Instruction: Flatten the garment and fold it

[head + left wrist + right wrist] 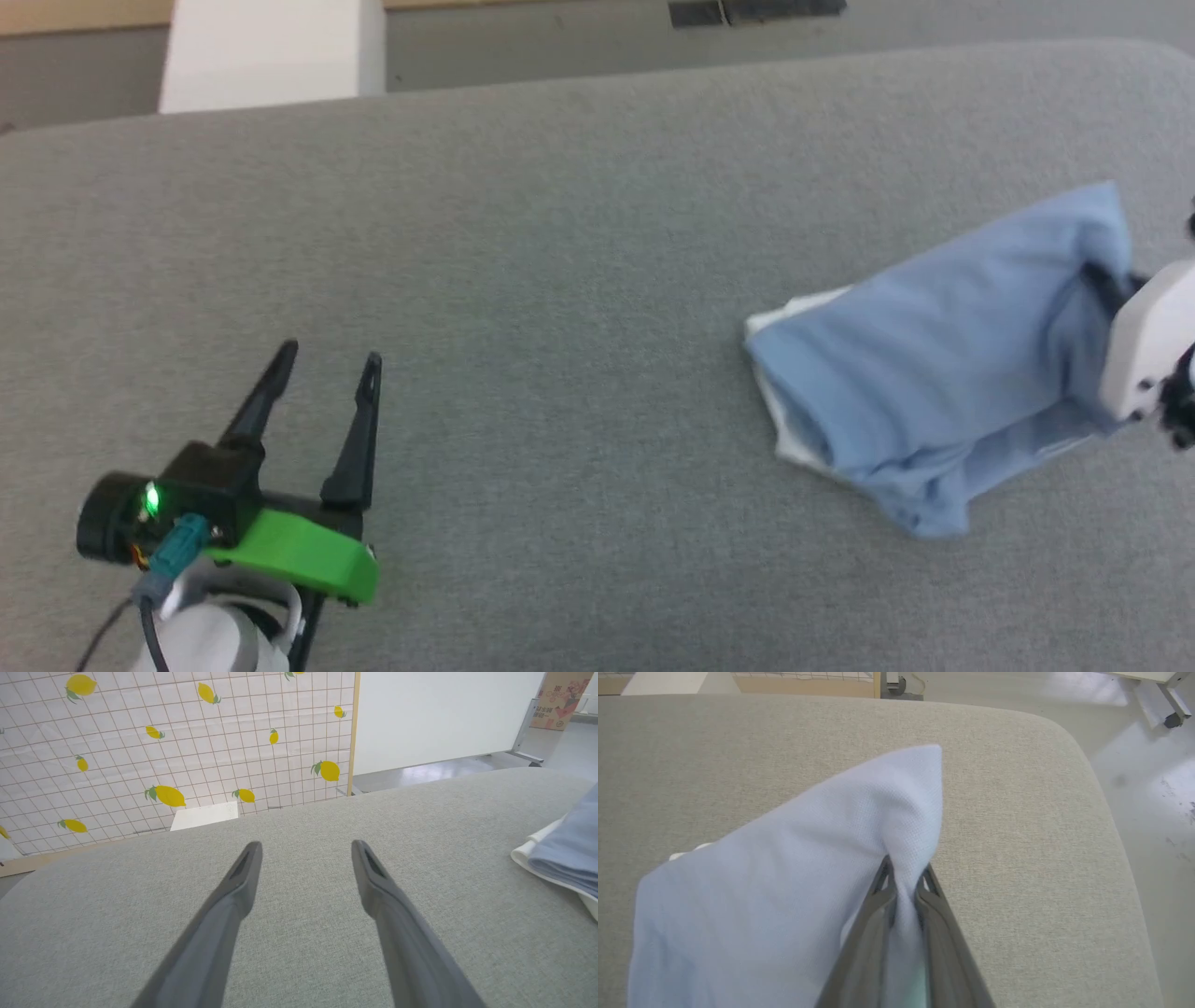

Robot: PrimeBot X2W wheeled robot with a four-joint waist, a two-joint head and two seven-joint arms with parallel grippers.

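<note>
Garment (934, 373) lies bunched at the right end of the grey surface (560, 233), long axis running left-right. Right gripper (903, 877) pinches its raised right corner; left gripper (331, 353) (fingers spread, empty) sits well apart to its left.

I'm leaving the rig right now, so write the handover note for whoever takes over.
Right tool: shut on a pinch of the light blue short-sleeved polo shirt, holding that part up off the grey fabric-covered table.
Left tool: open, empty, over the table, well apart from the shirt.
Shirt: at the table's right side, doubled over in a lump, white trim showing at its left edge.
Done: one grasp only; the shirt is not flat.
Left: spread it flat, then fold.
</note>
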